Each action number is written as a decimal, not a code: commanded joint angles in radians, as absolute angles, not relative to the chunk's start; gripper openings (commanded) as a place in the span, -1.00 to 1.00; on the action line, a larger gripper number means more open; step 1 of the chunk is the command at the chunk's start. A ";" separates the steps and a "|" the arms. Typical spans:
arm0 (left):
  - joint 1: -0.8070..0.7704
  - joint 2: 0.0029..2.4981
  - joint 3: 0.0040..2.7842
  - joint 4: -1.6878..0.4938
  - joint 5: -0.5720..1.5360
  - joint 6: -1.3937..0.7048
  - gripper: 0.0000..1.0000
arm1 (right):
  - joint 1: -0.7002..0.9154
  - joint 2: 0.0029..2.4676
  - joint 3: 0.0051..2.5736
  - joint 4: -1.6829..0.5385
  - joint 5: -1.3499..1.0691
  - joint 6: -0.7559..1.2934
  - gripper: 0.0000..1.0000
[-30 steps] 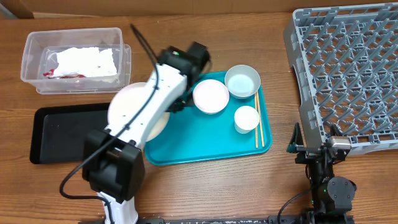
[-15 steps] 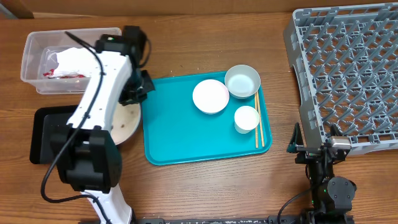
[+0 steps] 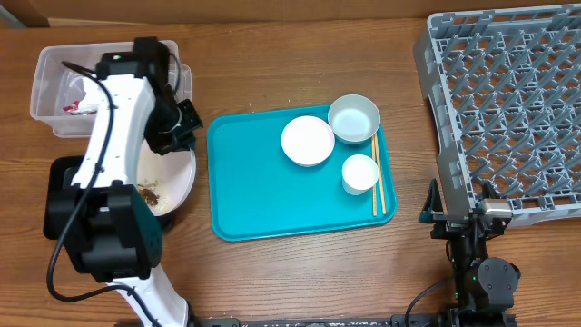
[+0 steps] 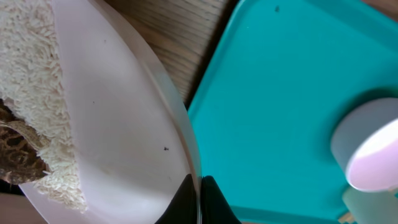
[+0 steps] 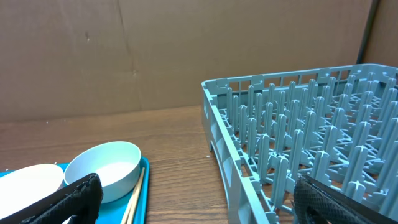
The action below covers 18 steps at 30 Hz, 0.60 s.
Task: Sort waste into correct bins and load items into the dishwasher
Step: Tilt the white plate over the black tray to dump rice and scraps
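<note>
My left gripper is shut on the rim of the large white plate and holds it tilted over the black tray. In the left wrist view the jaws pinch the plate, and whitish rice and a brown scrap lie on it. The clear tub holds white napkins and a red wrapper. The pinkish-white bowl, grey-green bowl, cup and chopsticks sit on the teal tray. My right gripper is open and empty.
The grey dish rack stands at the right; its near corner shows in the right wrist view beside the grey-green bowl and chopsticks. Bare wood lies between teal tray and rack.
My left arm has carried the plate leftward off the teal tray to above the black tray and tilted it; food scraps now show. The right arm has not moved.
</note>
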State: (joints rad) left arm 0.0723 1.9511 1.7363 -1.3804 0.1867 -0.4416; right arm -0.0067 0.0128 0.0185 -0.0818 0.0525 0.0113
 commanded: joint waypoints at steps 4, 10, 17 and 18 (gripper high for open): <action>0.189 1.912 1.763 -1.391 0.383 -0.347 -0.92 | -0.009 0.003 0.008 -0.078 0.059 0.008 1.00; 0.313 1.890 1.763 -1.402 0.550 -0.261 -0.92 | -0.009 0.003 0.008 -0.078 0.059 0.008 1.00; 0.459 1.890 1.763 -1.418 0.847 -0.150 -0.92 | -0.009 0.003 0.008 -0.078 0.059 0.008 1.00; 0.484 1.890 1.763 -1.426 0.883 -0.132 -0.92 | -0.009 0.003 0.008 -0.078 0.059 0.008 1.00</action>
